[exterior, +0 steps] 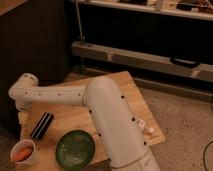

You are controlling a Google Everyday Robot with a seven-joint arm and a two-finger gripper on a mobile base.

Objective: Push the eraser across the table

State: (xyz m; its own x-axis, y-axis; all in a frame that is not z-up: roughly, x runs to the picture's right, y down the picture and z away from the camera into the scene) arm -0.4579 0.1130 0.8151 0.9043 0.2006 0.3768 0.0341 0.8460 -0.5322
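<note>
The worktop (127, 92) is a small low table with a light wooden plank top. A green bowl (75, 148) sits near its front edge. Up and to the left of the bowl lies the eraser (41, 125), a black striped block set at a slant, apart from the bowl. Left of the bowl, at the front corner, stands a white cup (23, 152) with something orange inside. Well to the right of the bowl, near the right-hand edge, lies a small white bottle-like object (145, 126). The gripper (22, 118) hangs further left than the eraser, just beside it, jaws spread.
</note>
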